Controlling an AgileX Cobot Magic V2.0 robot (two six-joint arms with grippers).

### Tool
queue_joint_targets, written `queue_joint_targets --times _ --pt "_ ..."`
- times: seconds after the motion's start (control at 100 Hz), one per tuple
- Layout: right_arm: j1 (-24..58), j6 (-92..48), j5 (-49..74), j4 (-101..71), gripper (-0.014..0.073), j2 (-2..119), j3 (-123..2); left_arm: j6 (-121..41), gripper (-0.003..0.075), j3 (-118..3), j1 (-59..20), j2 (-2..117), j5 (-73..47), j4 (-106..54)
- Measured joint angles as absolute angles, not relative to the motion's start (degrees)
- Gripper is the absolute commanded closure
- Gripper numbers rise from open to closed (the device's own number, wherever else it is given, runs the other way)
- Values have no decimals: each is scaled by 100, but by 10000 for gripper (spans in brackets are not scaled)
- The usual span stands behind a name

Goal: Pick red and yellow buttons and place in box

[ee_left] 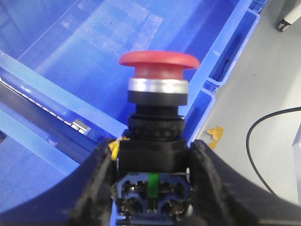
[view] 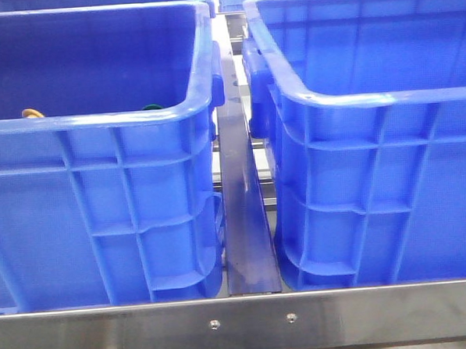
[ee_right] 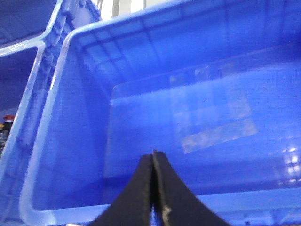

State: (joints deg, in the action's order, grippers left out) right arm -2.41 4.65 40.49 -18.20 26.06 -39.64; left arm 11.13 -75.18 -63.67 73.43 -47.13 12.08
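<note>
Jaws of left gripper clamped on red button, right gripper jaws pressed together, empty

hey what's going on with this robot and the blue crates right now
The left gripper is shut on the red button, holding it by its black body, cap up, over a blue crate. The right gripper is shut and empty, above the bare floor of the right crate. In the front view, two blue crates stand side by side; an orange-yellow cap and a green one just peek over the near rim of the left crate.
</note>
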Motion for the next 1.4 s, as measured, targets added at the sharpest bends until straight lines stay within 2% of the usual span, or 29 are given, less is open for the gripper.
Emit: queue_joint_targets --times 0.17,0.24,0.29,0.44,0.57,0.91,1.4 --pt "-241 465 4049 -2328 170 2653 -3964 1113 741 -7518 -6367 7343 -4713 1208" --pt "-241 465 4049 -2622 58 2653 -3964 1113 741 -7518 -6367 7343 -4713 1208" --pt "-241 465 4049 -2882 20 2653 -3964 1113 741 -7518 -6367 7343 -4713 1208" --pt "-241 77 4096 -3979 14 2653 -3964 1113 741 -7518 -6367 7343 -4727 1208" --pt "-241 -844 4307 -5216 14 2818 -3964 1113 741 -7518 -6367 7343 -4747 1208" --pt "-241 -3183 5355 -8041 14 4079 -3964 1113 741 -7518 -6367 7343 -4757 1208" --pt "554 -4182 5686 -8915 14 5482 -3964 1113 741 -7518 -6367 7343 -4761 1187"
